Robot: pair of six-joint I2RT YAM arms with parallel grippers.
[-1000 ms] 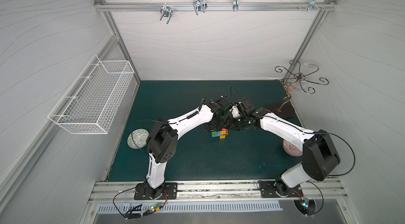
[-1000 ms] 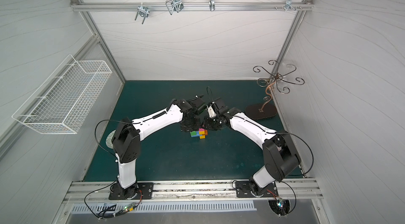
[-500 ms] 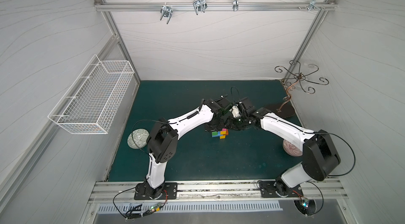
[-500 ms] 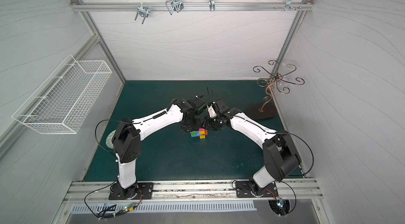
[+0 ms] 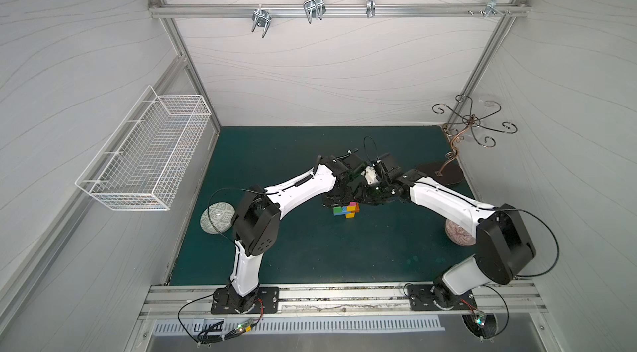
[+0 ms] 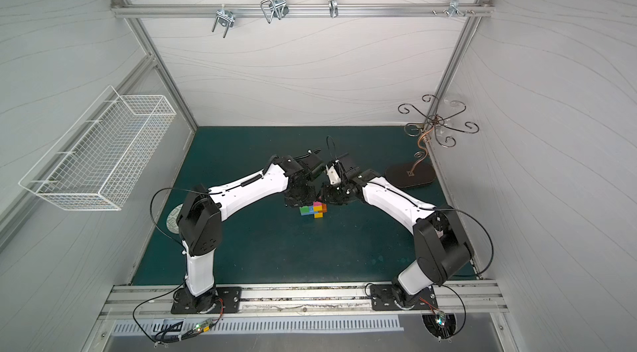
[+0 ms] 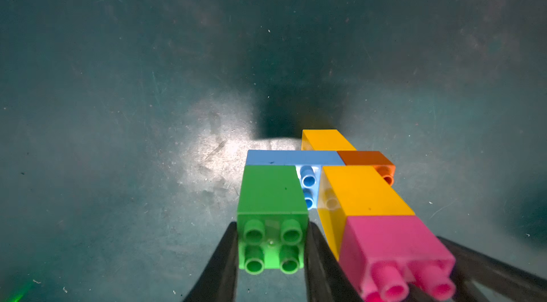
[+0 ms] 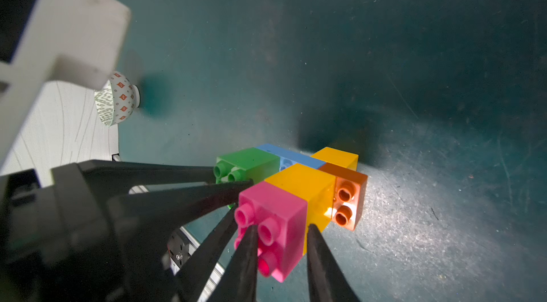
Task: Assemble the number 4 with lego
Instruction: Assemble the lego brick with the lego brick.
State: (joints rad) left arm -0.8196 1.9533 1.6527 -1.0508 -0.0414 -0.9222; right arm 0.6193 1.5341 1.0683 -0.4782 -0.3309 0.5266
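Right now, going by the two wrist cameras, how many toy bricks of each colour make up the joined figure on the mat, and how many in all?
yellow bricks: 2
pink brick: 1
orange brick: 1
green brick: 1
blue brick: 1
total: 6
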